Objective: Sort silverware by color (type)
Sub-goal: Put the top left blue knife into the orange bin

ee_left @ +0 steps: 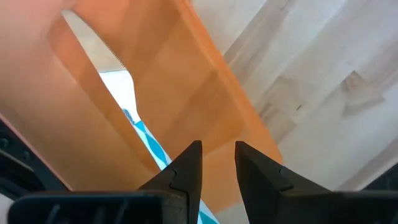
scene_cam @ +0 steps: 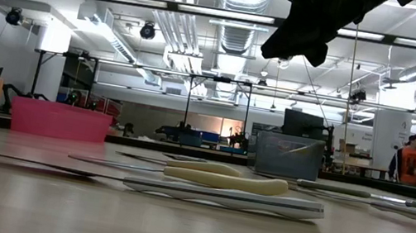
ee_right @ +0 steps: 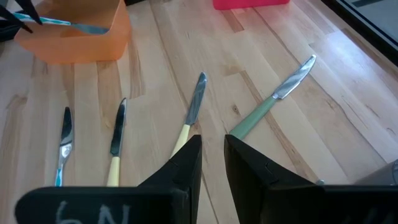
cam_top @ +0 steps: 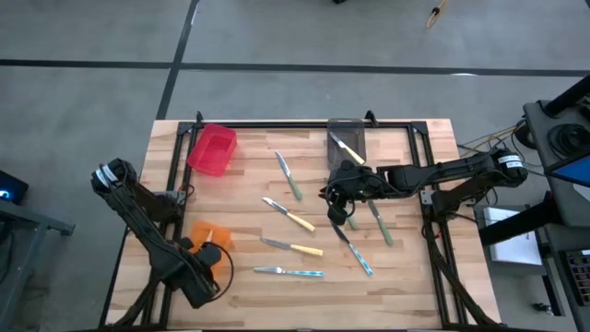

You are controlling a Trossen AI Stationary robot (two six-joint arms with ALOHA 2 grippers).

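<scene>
**Knives Spread Across the Wood Table**

I saw slim metal-bladed knives (cam_top: 292, 219) with yellow, green and light-blue plastic handles lying on the pale plank table (cam_top: 406, 286). The orange bin (ee_left: 180, 81) held a blue-handled knife (ee_left: 140, 127), below my left gripper's parted fingers. The grey bin (cam_top: 348, 140) held a yellow one. My right gripper (ee_right: 212, 151) hovered slightly parted, empty.
</scene>
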